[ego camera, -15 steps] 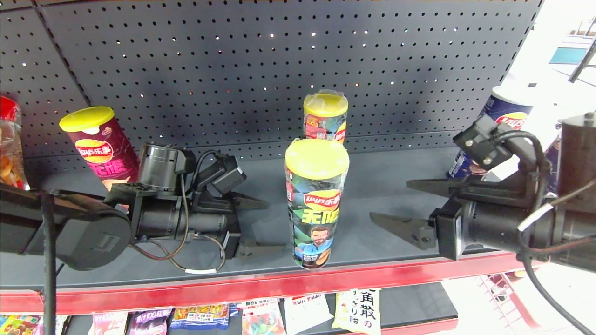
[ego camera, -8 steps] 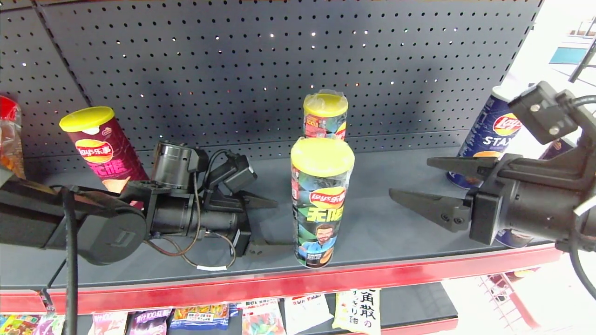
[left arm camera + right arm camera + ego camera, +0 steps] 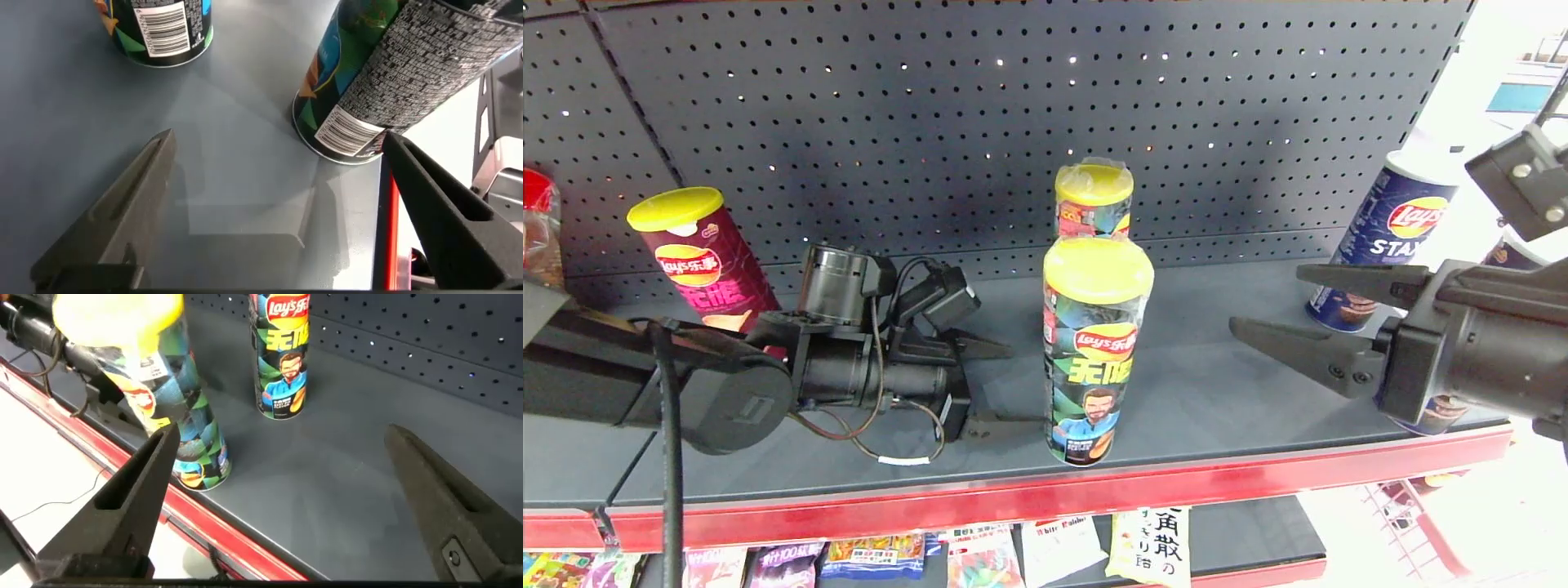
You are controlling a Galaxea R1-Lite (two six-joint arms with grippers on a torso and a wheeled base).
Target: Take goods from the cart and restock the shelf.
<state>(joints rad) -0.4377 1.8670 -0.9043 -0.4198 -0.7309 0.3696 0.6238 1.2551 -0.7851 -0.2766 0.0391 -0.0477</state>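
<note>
A: Which containers are noted, and what is in them?

B: Two tall cylindrical chip cans are recorded on the shelf [image 3: 1217, 392]. The front chip can [image 3: 1097, 351] is stood upright near the red shelf edge [image 3: 1045, 496]; the rear chip can [image 3: 1094, 202] is stood behind it, close to the perforated back panel [image 3: 931, 122]. Both are closed by yellow lids, so the contents cannot be seen. Clear film is seen over the rear lid.

A: Finger state?

B: The left gripper [image 3: 995, 386] is held with its fingers spread and nothing between them. The front chip can is placed just beyond the tip of the finger nearer the red edge; contact cannot be judged. The right gripper [image 3: 1267, 300] is likewise held wide apart and empty, with the front chip can near, beyond its fingertips. A blue can [image 3: 1388, 237] is seen behind its farther finger.

A: Materials and shapes?

B: The fingers [image 3: 122, 220] are dark, matt, wedge-shaped and tapered to points. The can walls are glossy with printed wrap. The shelf is smooth grey sheet, and the back panel is dotted with round holes. A maroon can [image 3: 698, 257] with a yellow lid is seen behind the left arm, and flat snack bags [image 3: 980, 555] are noted on the shelf below
</note>
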